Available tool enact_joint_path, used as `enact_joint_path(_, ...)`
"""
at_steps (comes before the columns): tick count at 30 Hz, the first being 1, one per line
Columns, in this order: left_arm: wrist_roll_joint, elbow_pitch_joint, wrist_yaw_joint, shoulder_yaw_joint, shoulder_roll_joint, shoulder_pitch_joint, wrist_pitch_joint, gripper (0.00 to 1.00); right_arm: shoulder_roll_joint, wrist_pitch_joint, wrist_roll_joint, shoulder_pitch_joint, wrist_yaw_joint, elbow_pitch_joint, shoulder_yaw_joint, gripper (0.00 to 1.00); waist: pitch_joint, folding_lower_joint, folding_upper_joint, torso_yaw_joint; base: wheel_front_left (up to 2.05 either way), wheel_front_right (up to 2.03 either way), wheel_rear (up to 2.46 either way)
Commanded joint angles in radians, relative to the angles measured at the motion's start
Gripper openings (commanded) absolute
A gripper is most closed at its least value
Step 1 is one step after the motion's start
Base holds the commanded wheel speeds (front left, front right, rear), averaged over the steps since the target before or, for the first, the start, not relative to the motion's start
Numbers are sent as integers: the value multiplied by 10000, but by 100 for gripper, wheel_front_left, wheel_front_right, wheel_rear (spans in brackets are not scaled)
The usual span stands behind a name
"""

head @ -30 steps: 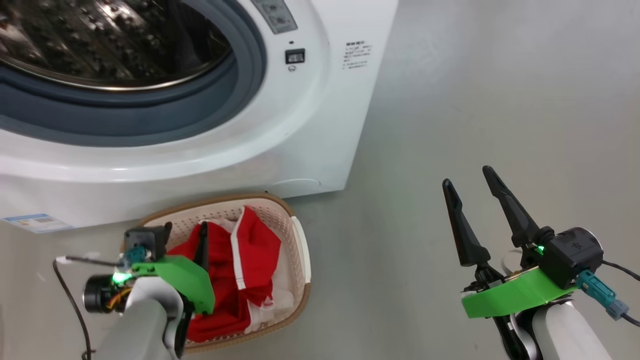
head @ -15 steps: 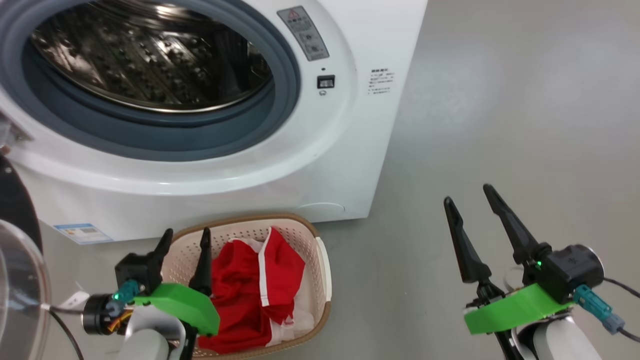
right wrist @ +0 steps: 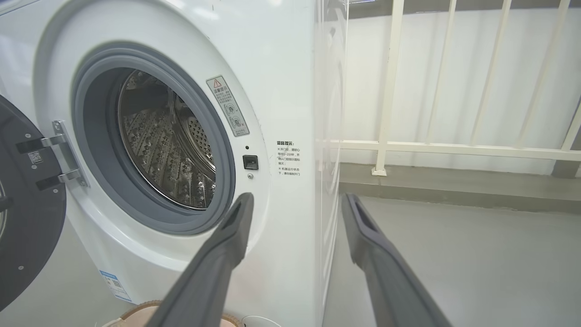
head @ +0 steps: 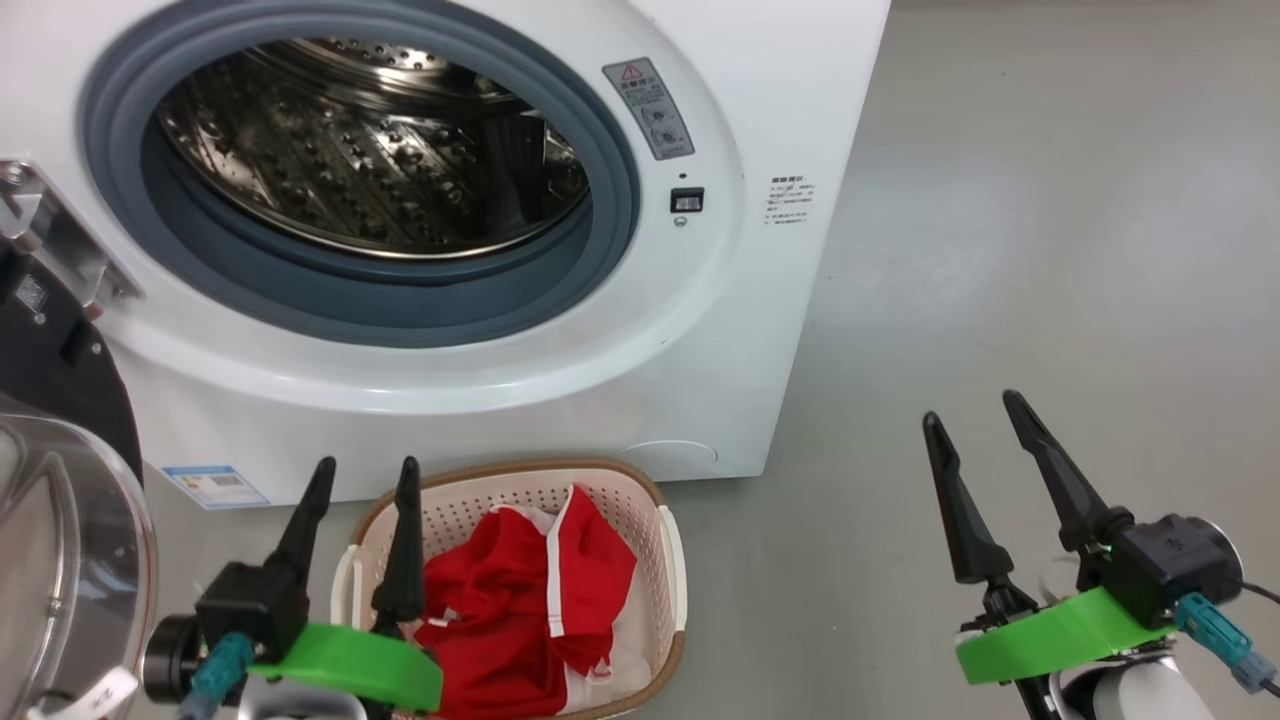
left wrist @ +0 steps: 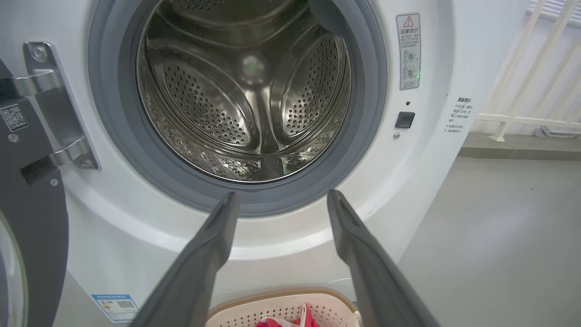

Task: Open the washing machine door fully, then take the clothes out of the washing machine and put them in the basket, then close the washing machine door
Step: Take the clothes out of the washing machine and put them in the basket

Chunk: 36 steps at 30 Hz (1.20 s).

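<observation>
Grey concrete floor, white railing behind. Washing machine open. Drum looks empty, though low front part hidden behind seal. Door swung out left of machine. Basket on floor just before machine, clothes heaped inside. Left claw between door and basket, spread wide, empty. Right claw off machine's right front corner, spread wide, empty. Risks: closing door strikes left arm or clips basket; thin fingers slip on glossy door and latch fails to catch; missed garment gets shut inside.
</observation>
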Motion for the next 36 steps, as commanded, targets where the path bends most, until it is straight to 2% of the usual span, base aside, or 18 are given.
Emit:
enact_joint_path(1, 195, -576, 95, 414, 273, 146, -120, 100, -18, -65, -131, 80, 62, -290, 140, 100, -74, 0, 0, 17, 0, 0, 0)
enact_joint_path(7, 688, -1638, 392, 526, 383, 854, -120, 100, -18, -65, -282, 471, 62, -568, -311, 100, -269, 0, 0, 65, 0, 0, 0)
enact_joint_path(15, 751, -2695, 736, 903, 400, 1773, -120, 100, -18, -65, -377, 1060, 62, -884, -873, 100, -592, 0, 0, -97, 0, 0, 0)
enact_joint_path(22, 672, -3420, 873, 834, 284, 2532, -96, 100, -18, -65, -286, 1444, 62, -1102, -1024, 100, -885, 0, 0, -153, 0, 0, 0)
enact_joint_path(36, 652, -3650, 996, 837, 330, 3017, -104, 100, -18, -65, -78, 1838, 62, -1325, -1065, 100, -1057, 0, 0, -114, 0, 0, 0)
